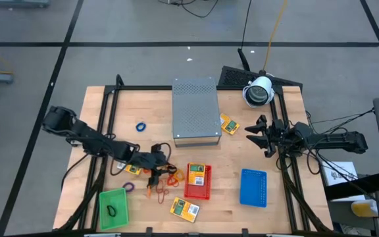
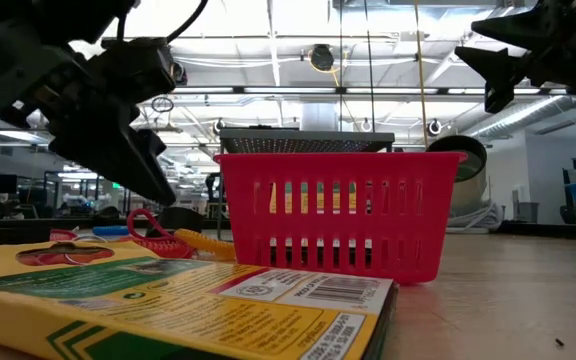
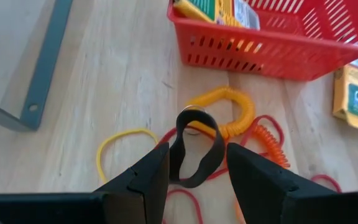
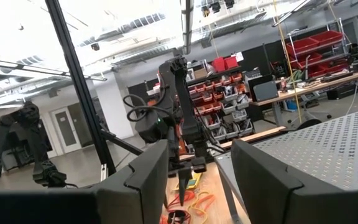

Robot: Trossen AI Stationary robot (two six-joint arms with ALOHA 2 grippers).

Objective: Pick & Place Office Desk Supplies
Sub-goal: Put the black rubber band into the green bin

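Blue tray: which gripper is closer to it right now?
Right. The right gripper hovers just behind the blue tray, toward the table's right edge, fingers open. The left gripper sits left of the red tray, over the rubber bands, open around a black band.

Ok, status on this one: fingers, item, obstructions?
Left gripper open around black band loop, above band pile. Right gripper open, idle beside grey box. Red tray close by.
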